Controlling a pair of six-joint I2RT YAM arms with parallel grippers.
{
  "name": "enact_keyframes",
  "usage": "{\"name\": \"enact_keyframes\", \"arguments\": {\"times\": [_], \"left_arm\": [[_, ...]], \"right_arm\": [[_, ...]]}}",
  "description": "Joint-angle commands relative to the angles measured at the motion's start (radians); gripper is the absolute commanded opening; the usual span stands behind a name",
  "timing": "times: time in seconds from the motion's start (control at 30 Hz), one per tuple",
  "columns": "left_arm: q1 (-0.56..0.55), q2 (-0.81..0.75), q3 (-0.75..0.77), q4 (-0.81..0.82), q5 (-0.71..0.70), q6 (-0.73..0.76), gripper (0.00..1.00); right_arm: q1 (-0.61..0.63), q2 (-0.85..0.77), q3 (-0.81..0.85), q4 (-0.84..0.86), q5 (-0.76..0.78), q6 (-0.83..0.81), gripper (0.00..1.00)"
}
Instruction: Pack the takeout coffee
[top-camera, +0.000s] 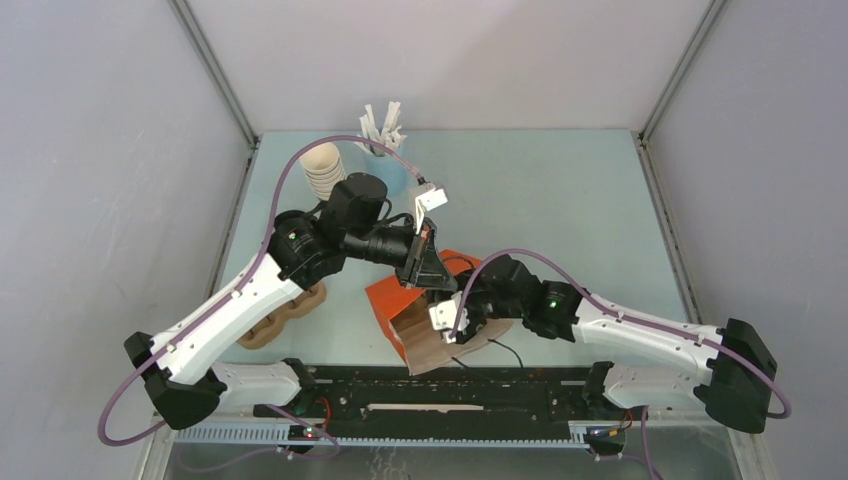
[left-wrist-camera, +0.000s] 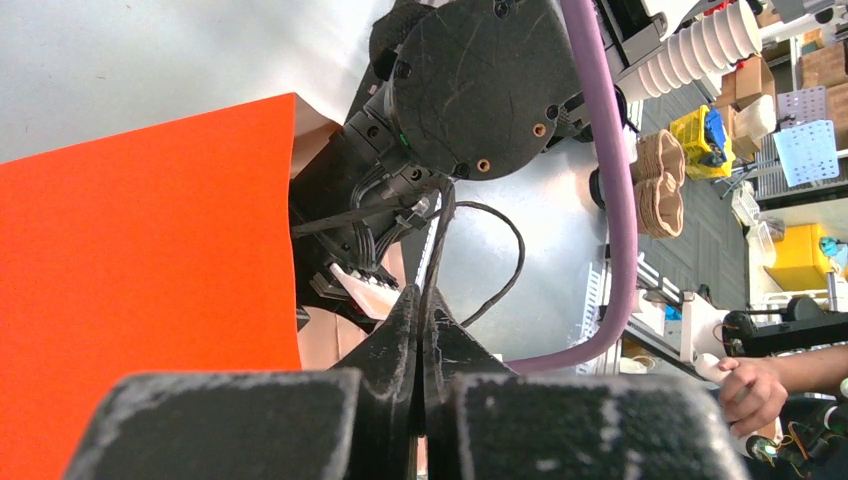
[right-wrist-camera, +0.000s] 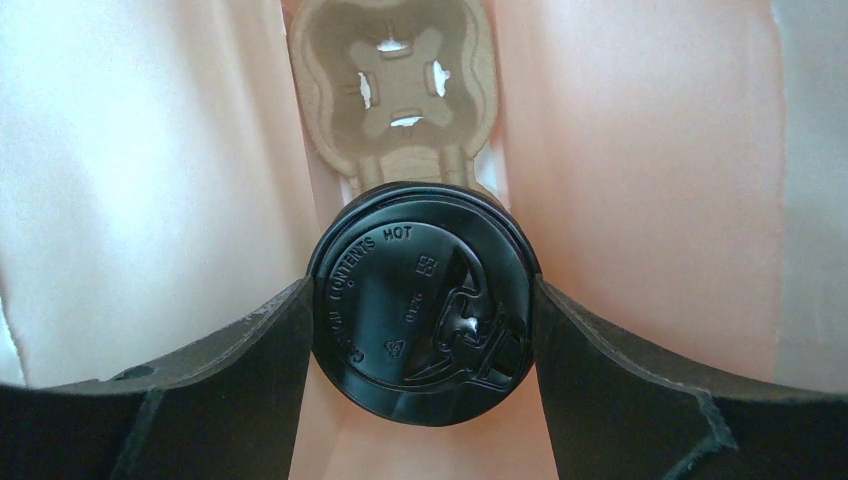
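Black embossed coffee lid (right-wrist-camera: 423, 305) pinched by right fingers (right-wrist-camera: 235, 365), left fingers (left-wrist-camera: 388, 350) pressed together

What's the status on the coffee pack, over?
Left gripper: jaws shut at edge of orange bag. Right gripper: jaws clamped on takeout coffee lid, inside bag. Cup at cardboard carrier, far slot empty. Nothing seen in the way.

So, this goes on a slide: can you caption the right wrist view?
Right gripper holding a black-lidded coffee cup inside the paper bag, beside a cardboard carrier.
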Motion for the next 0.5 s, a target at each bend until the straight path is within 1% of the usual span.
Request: {"name": "enact_keyframes", "arguments": {"times": [0.0, 0.1, 0.2, 0.27, 0.37, 0.47], "left_arm": [[-0.006, -0.002, 0.058, 0.005, 0.014, 0.007, 0.00], [-0.006, -0.001, 0.060, 0.002, 0.015, 0.010, 0.00], [-0.004, 0.007, 0.071, -0.014, 0.015, 0.021, 0.00], [-0.004, 0.010, 0.076, -0.016, 0.017, 0.024, 0.00], [-0.002, 0.012, 0.077, -0.017, 0.019, 0.026, 0.00], [0.001, 0.011, 0.078, -0.024, 0.017, 0.028, 0.00]], "right_arm": [[-0.022, 0.011, 0.000, 0.068, -0.012, -0.009, 0.54], [-0.029, 0.016, 0.000, 0.070, -0.021, -0.015, 0.55], [-0.014, 0.014, 0.004, 0.071, 0.055, -0.008, 0.54], [-0.022, 0.006, 0.003, 0.054, 0.039, 0.002, 0.54], [-0.010, 0.008, 0.003, 0.020, 0.078, -0.009, 0.53], [-0.020, -0.016, -0.001, 0.024, 0.047, 0.014, 0.53]]}}
